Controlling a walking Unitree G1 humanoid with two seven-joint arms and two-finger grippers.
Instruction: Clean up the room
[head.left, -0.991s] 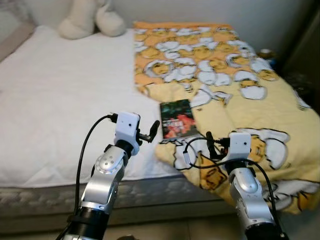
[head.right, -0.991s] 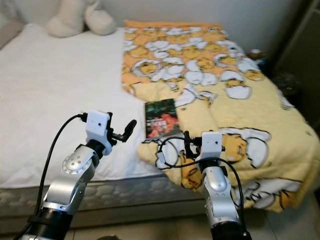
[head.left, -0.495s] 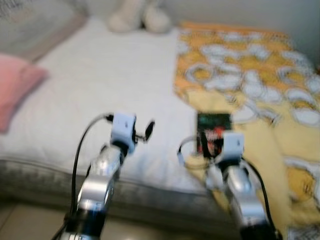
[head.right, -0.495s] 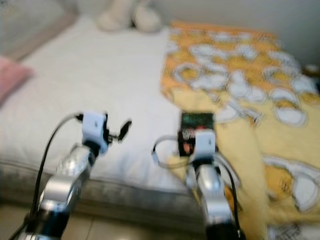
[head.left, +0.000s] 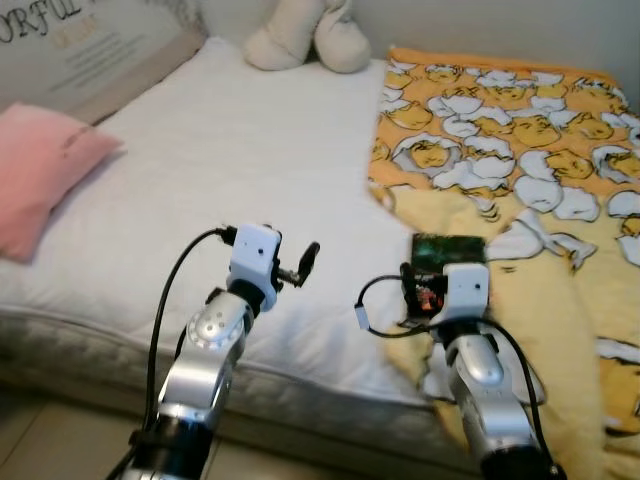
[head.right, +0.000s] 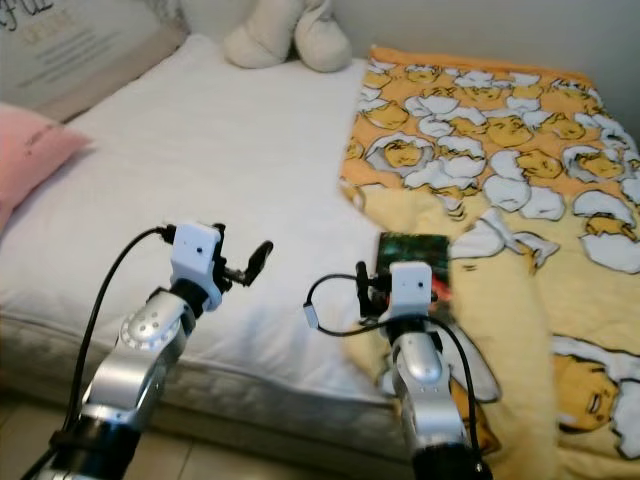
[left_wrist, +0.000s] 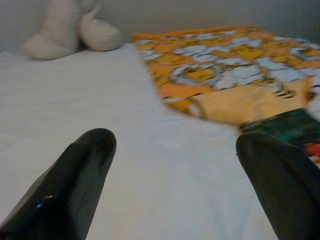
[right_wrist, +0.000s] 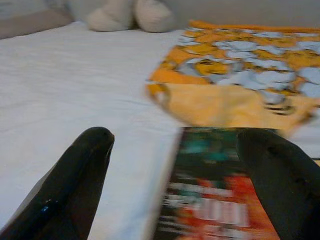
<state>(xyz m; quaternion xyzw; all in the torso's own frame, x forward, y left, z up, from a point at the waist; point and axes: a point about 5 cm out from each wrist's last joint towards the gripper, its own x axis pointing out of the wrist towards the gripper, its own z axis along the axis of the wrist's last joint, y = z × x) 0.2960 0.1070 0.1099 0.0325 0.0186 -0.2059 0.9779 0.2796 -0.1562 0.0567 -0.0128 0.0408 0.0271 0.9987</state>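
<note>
Nothing looked tidied yet: the book (right_wrist: 215, 195) lay on the bed (head.left: 200, 170) near its front edge, half on the rumpled yellow blanket (head.left: 510, 150). The right gripper (right_wrist: 175, 190) hovered just before it, fingers apart and empty; the left gripper (left_wrist: 175, 185) hung open over bare sheet. Grasping and stowing the book remained.

The bed (head.left: 200, 170) is covered in matt white cloth, smooth with faint creases. The blanket (head.left: 520, 150) is soft printed fabric, yellow and orange. The book (right_wrist: 215, 200) has a glossy paper cover. The pillow (head.left: 40, 170) is pink matt cloth; the plush toy (head.left: 300, 40) looks fuzzy. The arms (head.left: 205, 350) are brushed silver metal, with glossy black plastic fingers (left_wrist: 75, 180).
</note>
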